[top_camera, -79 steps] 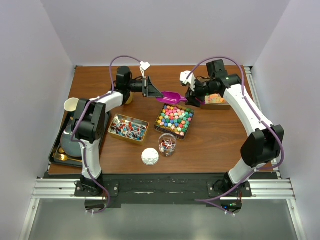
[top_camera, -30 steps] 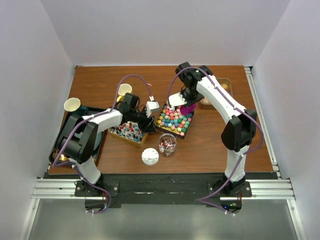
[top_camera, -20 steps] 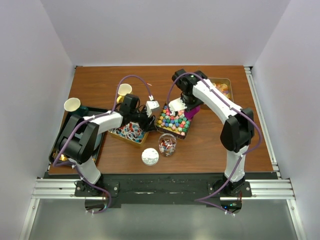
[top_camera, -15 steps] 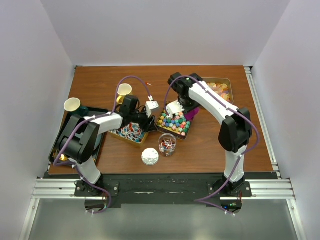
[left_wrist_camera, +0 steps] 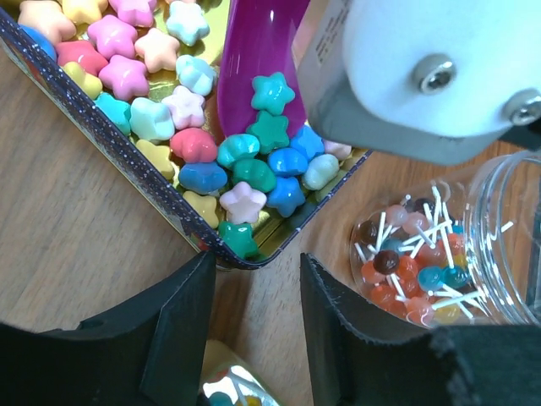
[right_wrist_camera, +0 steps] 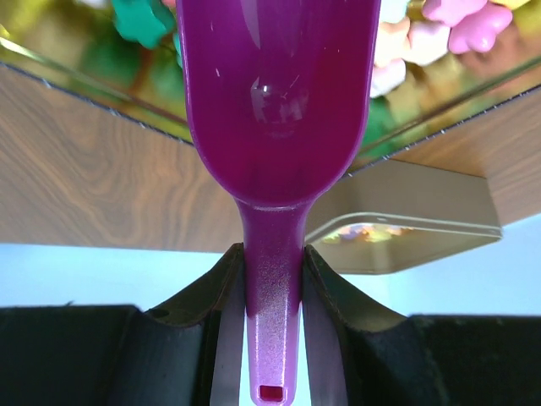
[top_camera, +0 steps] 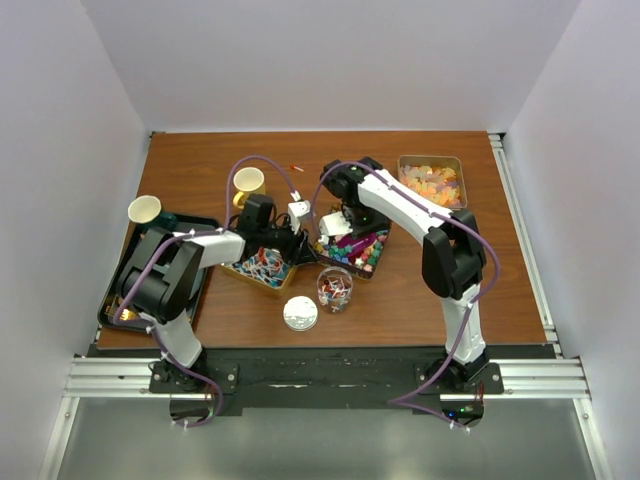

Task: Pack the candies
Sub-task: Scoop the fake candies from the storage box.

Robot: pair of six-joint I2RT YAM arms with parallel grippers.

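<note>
Right jaws clamp the purple scoop (right_wrist_camera: 275,101), buried in star candies (left_wrist_camera: 254,169); tilting it on lifting could spill them. Left jaws stand apart, empty, near the jar (left_wrist_camera: 423,254).

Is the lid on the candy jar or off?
Off. The white lid lies flat beside the clear jar, and the jar's open mouth shows lollipops inside.
</note>
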